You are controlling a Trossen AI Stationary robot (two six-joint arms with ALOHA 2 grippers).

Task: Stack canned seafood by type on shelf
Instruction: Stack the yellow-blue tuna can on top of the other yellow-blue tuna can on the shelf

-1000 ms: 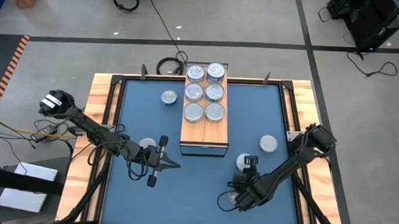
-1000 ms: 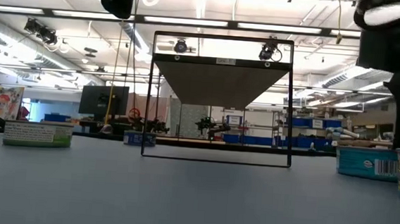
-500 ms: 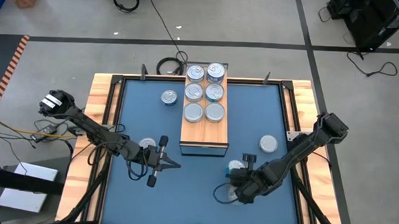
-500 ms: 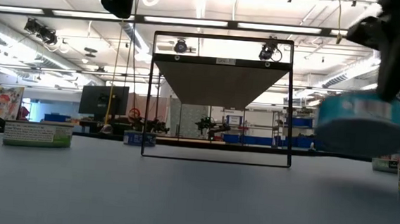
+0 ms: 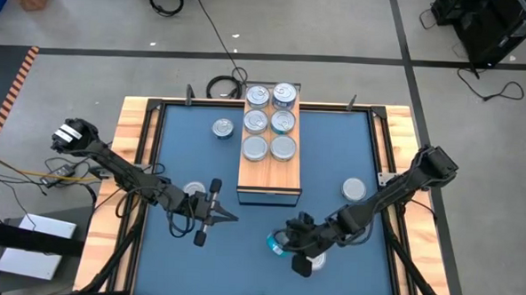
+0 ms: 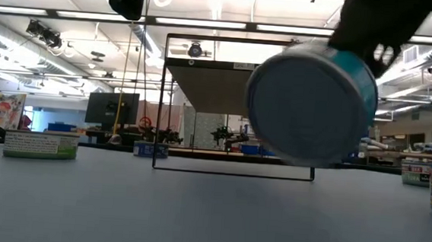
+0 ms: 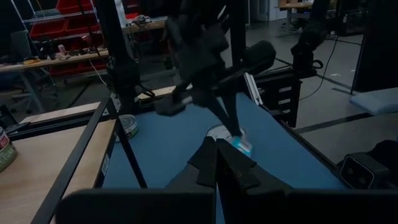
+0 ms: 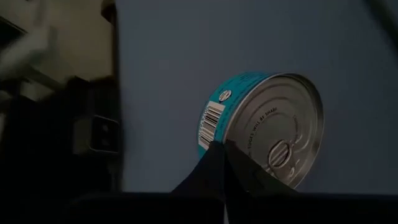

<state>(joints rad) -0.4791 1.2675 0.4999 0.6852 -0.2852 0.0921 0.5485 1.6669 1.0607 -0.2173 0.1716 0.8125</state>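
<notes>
The right gripper [image 5: 287, 244], at five o'clock from the wood-grain shelf [image 5: 269, 170], pinches a round teal-sided tin [image 5: 277, 246] with a shiny ribbed lid. The left gripper [image 5: 229, 217] rests at seven o'clock, its dark fingers closed on nothing.

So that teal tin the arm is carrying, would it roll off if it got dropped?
Probably, if it lands on edge. The teal tin is round and hangs tilted from the right gripper's fingers, so it could roll across the blue mat. Its smooth metal lid looks slippery. Landing flat, it would likely stay put, being low and wide.
</notes>
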